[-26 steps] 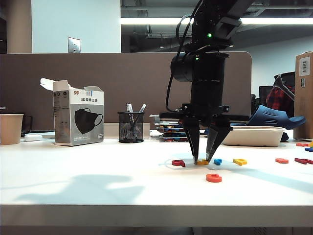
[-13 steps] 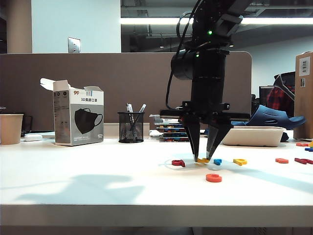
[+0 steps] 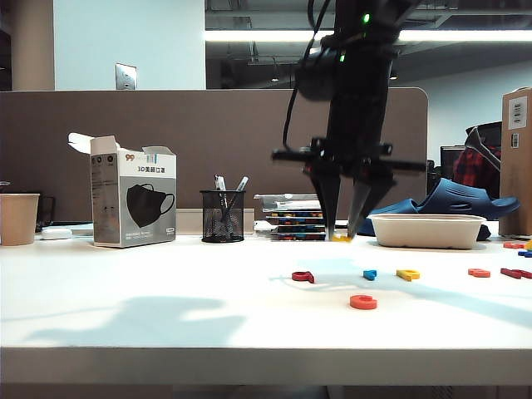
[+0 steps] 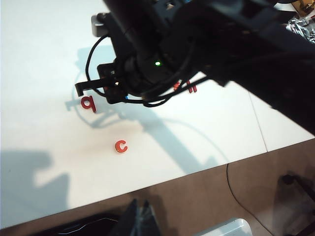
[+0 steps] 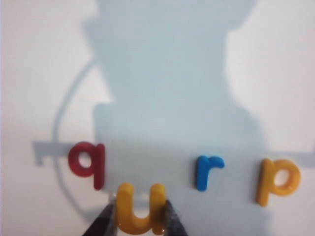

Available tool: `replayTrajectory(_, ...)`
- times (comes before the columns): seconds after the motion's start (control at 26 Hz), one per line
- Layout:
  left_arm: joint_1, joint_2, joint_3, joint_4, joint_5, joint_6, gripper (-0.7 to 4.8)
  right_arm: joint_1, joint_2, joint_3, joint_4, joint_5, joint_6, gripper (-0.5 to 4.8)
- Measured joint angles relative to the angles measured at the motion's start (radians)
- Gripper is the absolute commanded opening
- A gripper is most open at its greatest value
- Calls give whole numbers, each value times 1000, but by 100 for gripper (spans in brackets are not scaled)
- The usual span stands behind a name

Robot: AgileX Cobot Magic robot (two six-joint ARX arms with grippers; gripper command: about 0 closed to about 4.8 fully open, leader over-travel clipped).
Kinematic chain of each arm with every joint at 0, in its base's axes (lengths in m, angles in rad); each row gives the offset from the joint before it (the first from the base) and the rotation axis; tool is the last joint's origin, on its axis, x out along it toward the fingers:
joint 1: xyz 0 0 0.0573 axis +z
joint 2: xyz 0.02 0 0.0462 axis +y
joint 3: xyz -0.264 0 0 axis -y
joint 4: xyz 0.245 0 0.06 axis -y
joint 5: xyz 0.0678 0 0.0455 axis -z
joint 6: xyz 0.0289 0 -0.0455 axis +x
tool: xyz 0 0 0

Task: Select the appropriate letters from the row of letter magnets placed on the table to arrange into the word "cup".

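Observation:
My right gripper (image 3: 342, 236) hangs a little above the table (image 3: 166, 307), shut on a yellow "u" (image 5: 141, 209) that is pinched by its two sides between the fingers. Below it on the table the row holds a dark red "q" (image 5: 87, 162), a blue "r" (image 5: 206, 171) and a yellow "p" (image 5: 278, 181). An orange-red "c" (image 3: 363, 302) lies alone, nearer the front edge. My left gripper (image 4: 142, 219) is shut and empty, off the table's front edge over brown floor. It does not appear in the exterior view.
At the back stand a paper cup (image 3: 18, 218), a mask box (image 3: 133, 199), a mesh pen holder (image 3: 222, 216) and a white tray (image 3: 426, 230). More red letters (image 3: 479, 272) lie at the far right near a cardboard box (image 3: 517, 158).
My right gripper has risen straight up from the row, lifting the yellow "u" off the table and leaving a gap between the "q" and the "r".

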Motion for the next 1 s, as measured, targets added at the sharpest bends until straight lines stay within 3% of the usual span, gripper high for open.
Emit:
replayTrajectory(0.58,0,0,0,0,0,0,-5,-25,-173,-25,-104,50,-1,106)
replayTrajectory(1.0,0,0,0,0,0,0,-5,-25,-304,-225,-70,51,36,106)
